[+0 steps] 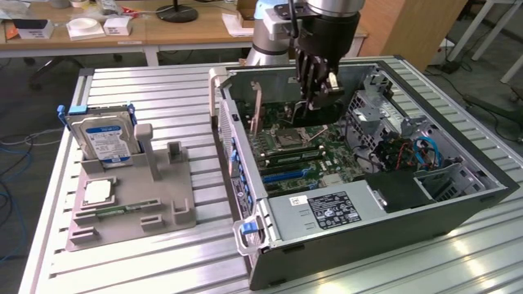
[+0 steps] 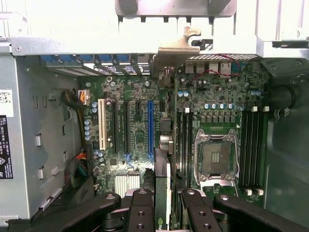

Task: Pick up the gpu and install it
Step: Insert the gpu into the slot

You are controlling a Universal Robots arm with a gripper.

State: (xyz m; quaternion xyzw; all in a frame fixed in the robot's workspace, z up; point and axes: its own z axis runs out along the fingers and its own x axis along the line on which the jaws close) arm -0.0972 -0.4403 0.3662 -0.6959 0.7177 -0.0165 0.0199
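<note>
In the exterior view, at nine o'clock, a grey fixture tray (image 1: 131,211) holds an upright hard drive (image 1: 102,139) and a small square chip (image 1: 98,192). Toward three o'clock sits the open computer case (image 1: 392,226). At twelve o'clock the gripper (image 1: 317,101) hangs inside the case, pinching the gpu (image 1: 320,115) edge-on above the motherboard (image 1: 298,162). In the wrist view the card (image 2: 163,203) stands between the fingers (image 2: 141,210), over the motherboard near the blue slot (image 2: 150,128).
</note>
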